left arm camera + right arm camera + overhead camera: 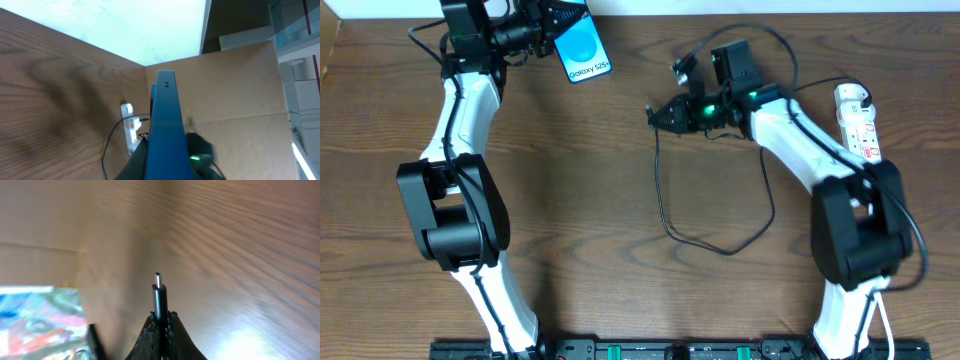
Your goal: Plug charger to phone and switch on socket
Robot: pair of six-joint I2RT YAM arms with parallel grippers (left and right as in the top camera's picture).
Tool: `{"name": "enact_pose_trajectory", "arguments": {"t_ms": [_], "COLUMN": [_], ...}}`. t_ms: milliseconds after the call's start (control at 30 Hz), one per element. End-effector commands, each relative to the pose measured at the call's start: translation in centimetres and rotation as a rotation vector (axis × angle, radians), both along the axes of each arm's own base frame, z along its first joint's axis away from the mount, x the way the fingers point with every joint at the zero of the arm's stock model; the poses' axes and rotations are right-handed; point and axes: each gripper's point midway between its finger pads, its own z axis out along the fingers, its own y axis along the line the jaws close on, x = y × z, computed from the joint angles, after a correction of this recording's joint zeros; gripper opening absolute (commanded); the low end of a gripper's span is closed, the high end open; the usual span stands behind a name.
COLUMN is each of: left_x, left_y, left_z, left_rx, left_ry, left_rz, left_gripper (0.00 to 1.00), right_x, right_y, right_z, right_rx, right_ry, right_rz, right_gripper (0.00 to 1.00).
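Your left claw [558, 28] pinched the phone [585, 48] above the back edge of the wooden table [580, 200], just left of the middle, glossy blue screen up, long axis roughly front to back. Your right claw [655, 117] pinched the charger [159, 300], metal tip aimed away from you, thin black cable looping behind. The white socket [857, 122] lay far right.

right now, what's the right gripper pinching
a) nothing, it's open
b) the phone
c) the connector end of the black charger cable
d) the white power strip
C: the right wrist view shows the charger with its connector tip sticking out from between the shut fingers of the right gripper, while the phone is in the left gripper and the socket lies apart on the table.
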Motion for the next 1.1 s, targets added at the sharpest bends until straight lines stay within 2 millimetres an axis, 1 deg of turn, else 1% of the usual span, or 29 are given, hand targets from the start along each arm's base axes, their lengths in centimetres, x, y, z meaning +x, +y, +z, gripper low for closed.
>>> {"name": "enact_pose_trajectory", "arguments": {"t_ms": [0,267,367,467,700,1067], "left_x": [-0.9,-1.0,-1.2,-1.2,-1.2,-1.8], "left_y": [-0.9,-1.5,-1.7,-1.9,-2.0,-3.5], "left_z": [1.9,4.5,4.6,4.6,4.6,4.6], "left_rx": [-0.022,-0.056,-0.055,-0.056,-0.056,-0.057], "left_ry": [-0.007,-0.082,-0.089,-0.088,-0.088,-0.087], "left_rz": [-0.033,-0.052,-0.063,-0.068,-0.069,-0.108], "left_gripper": [0.07,0.07,0.07,0.07,0.07,0.07], "right_x": [-2.3,-3.9,-4.6,-4.7,-4.5,-3.7], "right_y": [1.7,3.5,4.5,5.2,5.3,5.7], "right_z": [5.1,8.3,9.4,10.0,10.6,11.9], "right_rx": [0.128,0.258,0.305,0.322,0.339,0.368], "right_ry": [-0.065,-0.057,-0.066,-0.081,-0.078,-0.108], "right_rz": [0.117,0.205,0.244,0.255,0.249,0.222], "right_gripper": [0.01,0.01,0.01,0.01,0.01,0.01]}}
